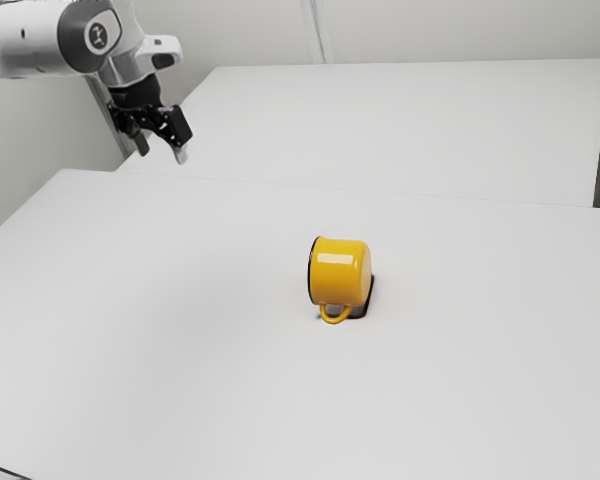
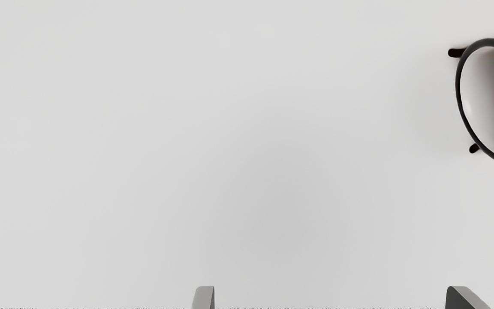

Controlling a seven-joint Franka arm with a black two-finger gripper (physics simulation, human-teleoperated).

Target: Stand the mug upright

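Wide apart stood the fingers of the gripper [image 1: 163, 153], with nothing between them, high above the table [image 1: 180, 380] and near the exterior view's upper left. What mattered most was where the mug [image 1: 340, 272] lay from there: well apart from the gripper, lower down, toward the exterior view's right and closer to that camera. It rested on its side, so the task's end was not met.

Its long axis, from mouth to base, ran roughly across the exterior view, the black rim [image 1: 311, 270] facing that view's left, the side the arm came from. The handle [image 1: 335, 315] stuck out toward the exterior camera. (Something dark [image 1: 367, 298] showed at the underside; whether it was a support or part of a shadow, the pictures did not settle.)

In the wrist view the mug's open mouth was turned partly toward the gripper's hand, and the mug lay off to one finger's side rather than in line with the gap. The coming move, as judged, called for travel sideways and down to the mug, then a grip that left room to swing the mouth upward and bring the base underneath.
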